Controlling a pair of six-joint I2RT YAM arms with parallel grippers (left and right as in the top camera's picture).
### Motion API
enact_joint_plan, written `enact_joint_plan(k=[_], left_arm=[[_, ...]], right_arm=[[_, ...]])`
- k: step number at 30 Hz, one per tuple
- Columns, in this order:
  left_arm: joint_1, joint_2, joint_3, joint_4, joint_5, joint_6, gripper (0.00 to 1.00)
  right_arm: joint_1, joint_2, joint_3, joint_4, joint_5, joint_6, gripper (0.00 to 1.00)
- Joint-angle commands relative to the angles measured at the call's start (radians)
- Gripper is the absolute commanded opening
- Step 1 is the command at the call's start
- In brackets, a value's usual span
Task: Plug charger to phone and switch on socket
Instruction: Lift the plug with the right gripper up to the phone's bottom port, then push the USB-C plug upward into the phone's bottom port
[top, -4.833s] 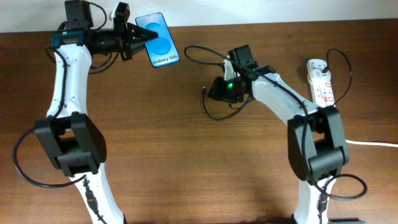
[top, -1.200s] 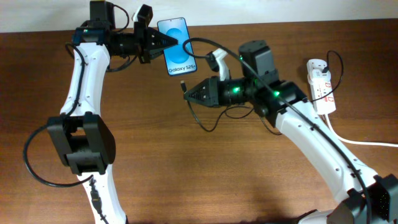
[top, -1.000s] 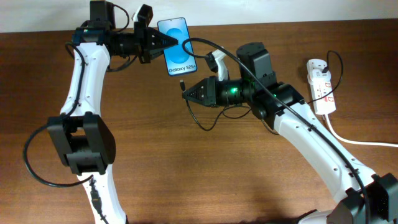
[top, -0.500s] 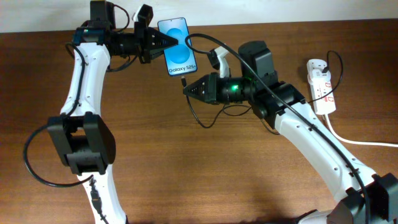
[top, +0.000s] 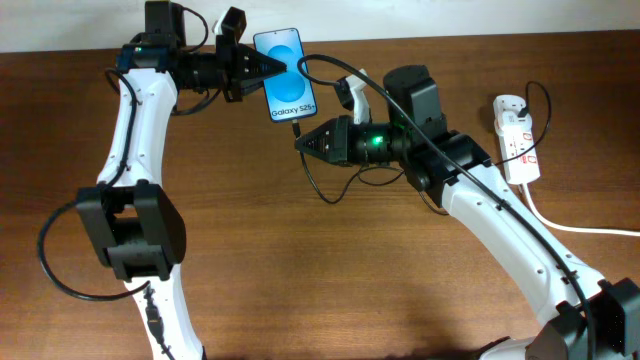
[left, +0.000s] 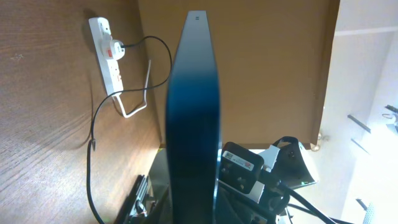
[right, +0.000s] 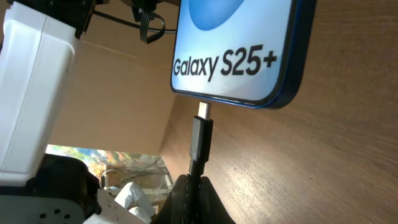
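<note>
charger (right: 201, 134) tip at phone (right: 236, 50), socket (top: 518, 140) apart

overhead: fixed above the table (top: 300, 280), aimed down at a slant, far range; the whole scene is covered.
left wrist: set just behind the phone (left: 193, 124), seen edge-on at close range; the socket (left: 107, 56) is caught well beyond.
right wrist: aimed along the charger (right: 200, 140) tip, very close, at the phone's lower edge.
shared: phone in all 3 views; socket in overhead and left wrist.
</note>
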Motion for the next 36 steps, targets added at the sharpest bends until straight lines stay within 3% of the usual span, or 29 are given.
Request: enact_joint_plan(k=[1, 36], left_arm=[[0.006, -0.002, 0.009, 0.002, 0.046, 0.005, 0.0], [0.003, -0.002, 0.009, 0.003, 0.037, 0.005, 0.0]], right_arm=[[-0.008, -0.005, -0.008, 0.0, 0.014, -0.016, 0.04], [-0.008, 0.013, -0.008, 0.027, -0.009, -0.019, 0.04]])
